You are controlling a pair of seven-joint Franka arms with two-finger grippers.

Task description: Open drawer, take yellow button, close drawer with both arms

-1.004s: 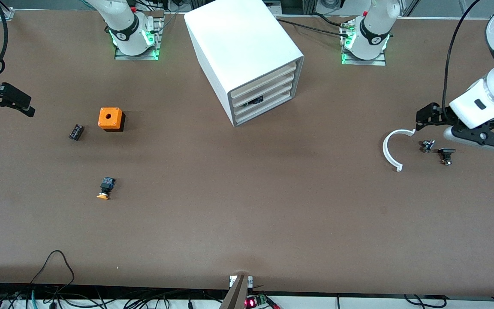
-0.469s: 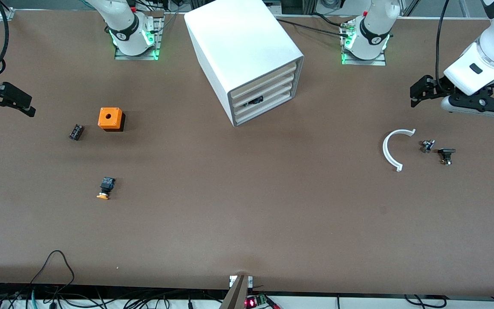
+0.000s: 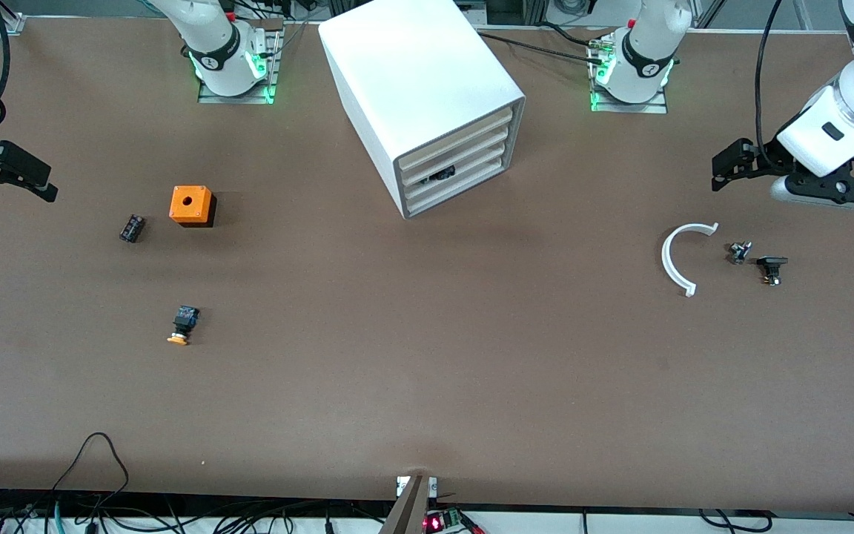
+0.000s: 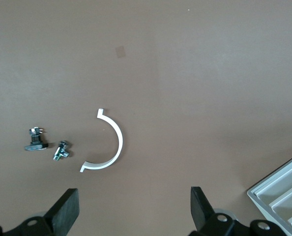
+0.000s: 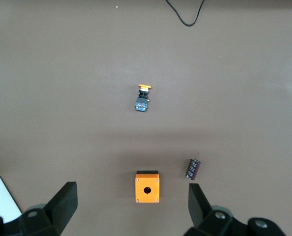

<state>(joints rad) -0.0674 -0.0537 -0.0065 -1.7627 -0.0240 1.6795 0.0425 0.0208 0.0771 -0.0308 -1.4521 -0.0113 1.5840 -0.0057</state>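
Brown and wide, the bench [image 3: 427,371] carries the white drawer cabinet [image 3: 427,96] between the two bases.

The left end effector [image 4: 133,209] hangs with its fingers wide apart and empty, over the white curved clip [image 4: 106,143] and two small bolts [image 4: 47,146] at its own end of the bench. The right end effector [image 5: 131,206], equally spread and empty, hangs over the orange cube [image 5: 147,187] and the black component [image 5: 193,168].

The button [image 3: 182,324] lies on its side on the open bench, nearer the front camera than the cube. All drawers look shut, though one possibly shows something dark inside.

A risk, I think: the button may roll away if a finger touches its round cap first.
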